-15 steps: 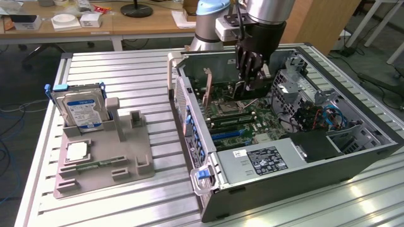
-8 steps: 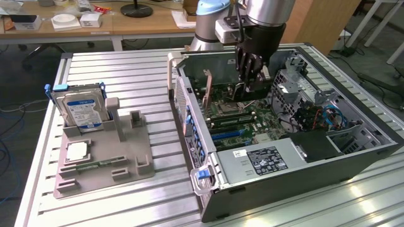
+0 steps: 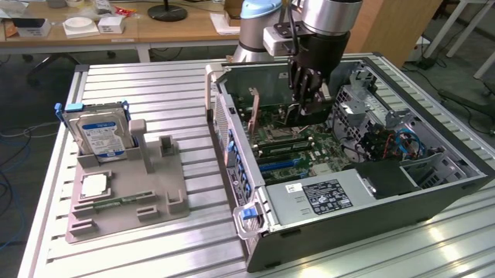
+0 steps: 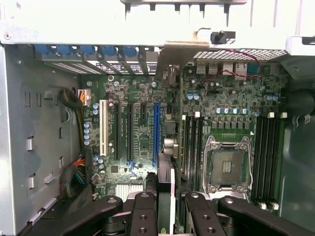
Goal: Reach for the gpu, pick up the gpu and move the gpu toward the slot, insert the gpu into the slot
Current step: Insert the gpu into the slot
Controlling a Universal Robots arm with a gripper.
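My gripper [image 3: 305, 110] hangs inside the open computer case [image 3: 348, 226], over the motherboard. It is shut on the gpu [image 3: 296, 117], a dark thin card held on edge below the fingers. In the wrist view the gpu [image 4: 166, 189] runs edge-on between my two black fingers [image 4: 145, 209], its silver end bracket [image 4: 179, 49] toward the case's rear wall. The gripper [image 4: 170, 216] sits at the card's near end. The card stands right beside the long blue slot [image 4: 156, 132]. I cannot tell whether its lower edge touches a slot.
A grey holder [image 3: 155, 202] at the exterior view's left carries the blue-labelled hard drive [image 3: 97, 133], a processor chip [image 3: 94, 185] and a green memory stick [image 3: 124, 201]. Inside the case are the power supply [image 3: 317, 194], a drive cage [image 3: 352, 104] and the processor socket [image 4: 226, 164].
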